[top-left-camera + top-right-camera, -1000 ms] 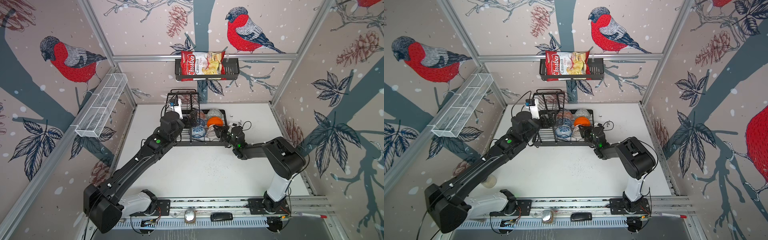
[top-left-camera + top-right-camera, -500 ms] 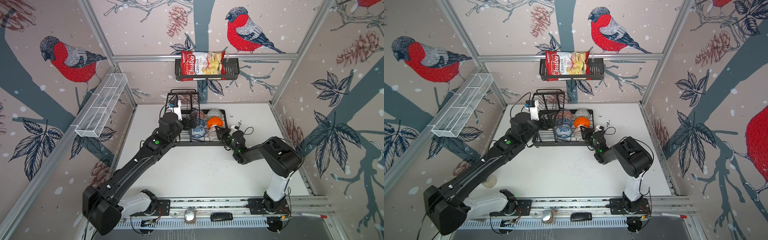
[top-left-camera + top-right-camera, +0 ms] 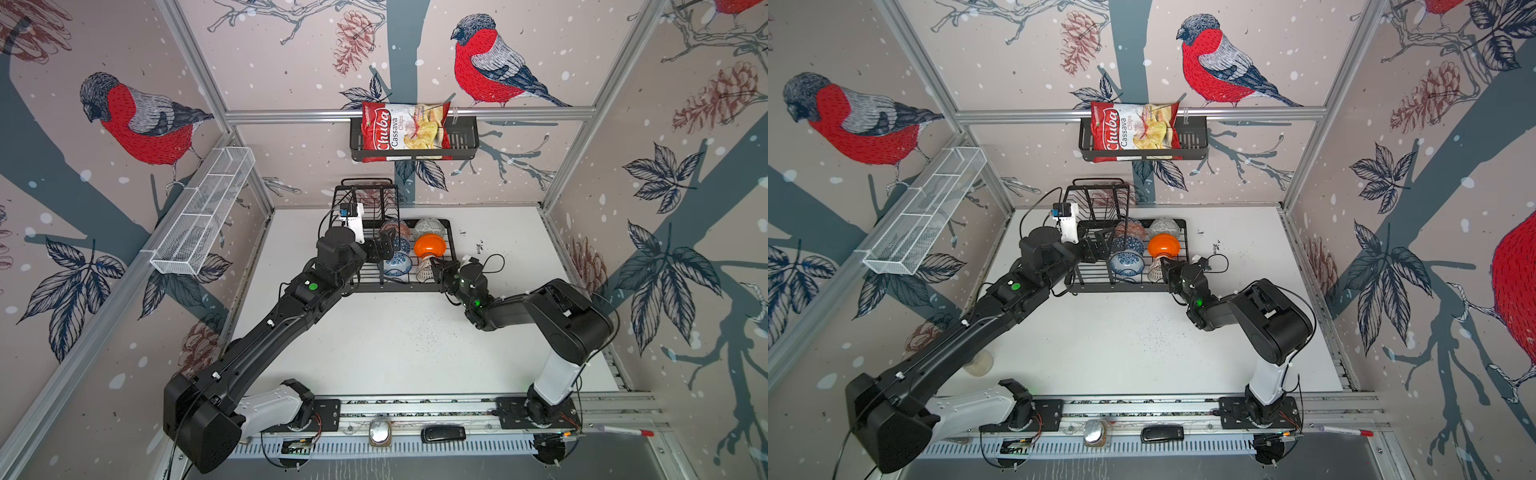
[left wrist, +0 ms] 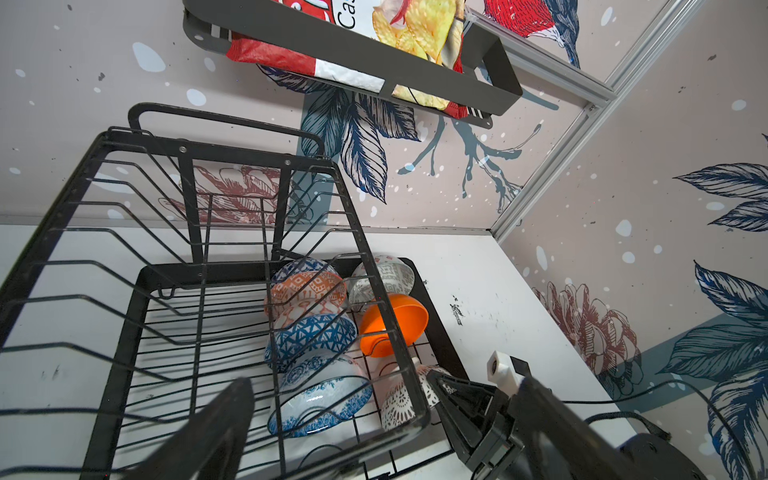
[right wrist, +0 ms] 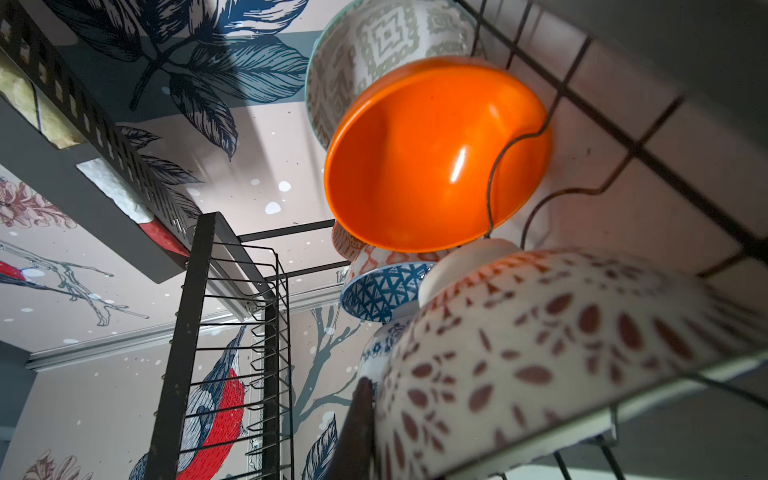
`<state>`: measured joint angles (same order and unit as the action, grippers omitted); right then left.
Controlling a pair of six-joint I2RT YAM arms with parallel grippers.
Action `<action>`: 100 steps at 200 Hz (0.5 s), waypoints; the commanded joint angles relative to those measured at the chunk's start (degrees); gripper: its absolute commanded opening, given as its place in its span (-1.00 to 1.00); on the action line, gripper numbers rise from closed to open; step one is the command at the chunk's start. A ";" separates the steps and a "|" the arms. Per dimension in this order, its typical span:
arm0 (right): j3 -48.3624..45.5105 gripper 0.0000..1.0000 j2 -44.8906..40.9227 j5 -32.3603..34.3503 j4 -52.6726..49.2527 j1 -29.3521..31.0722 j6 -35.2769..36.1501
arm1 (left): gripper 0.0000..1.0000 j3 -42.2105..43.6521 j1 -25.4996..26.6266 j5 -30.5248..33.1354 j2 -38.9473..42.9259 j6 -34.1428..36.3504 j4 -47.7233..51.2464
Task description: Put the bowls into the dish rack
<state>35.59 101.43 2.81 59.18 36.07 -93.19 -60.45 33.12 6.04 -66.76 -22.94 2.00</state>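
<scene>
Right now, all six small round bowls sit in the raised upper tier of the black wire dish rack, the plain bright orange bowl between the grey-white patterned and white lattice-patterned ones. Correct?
Wrong tier: the left wrist view shows them in the lower base tray of the black wire dish rack. The plain bright orange bowl is between the grey-white patterned bowl and the white lattice-patterned bowl.

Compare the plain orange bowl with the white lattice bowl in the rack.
Look: the orange bowl is plain and glossy; the lattice bowl is white with reddish-brown marks.
Place: the orange bowl sits mid-row, behind the lattice bowl, which is at the rack's front corner.
Contact: the right gripper appears to pinch the lattice bowl's rim; no gripper touches the orange bowl.
Both are small round bowls tilted on edge in the rack.
</scene>
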 commanded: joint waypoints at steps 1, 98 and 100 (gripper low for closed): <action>0.35 -0.57 0.06 1.20 -4.35 -0.05 -0.44 | 0.96 0.23 -0.09 -1.18 0.30 -0.90 -1.31; 4.16 -0.21 -0.43 -0.14 -8.46 -0.20 1.75 | 0.96 1.17 -0.34 -0.83 1.20 -0.67 -1.21; 4.10 -0.20 -0.57 -0.10 -8.46 -0.21 1.84 | 0.96 1.20 -0.38 -0.85 1.15 -0.74 -1.25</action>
<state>39.46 102.17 2.48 51.75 35.86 -92.88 -59.48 32.84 5.80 -65.89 -23.64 1.98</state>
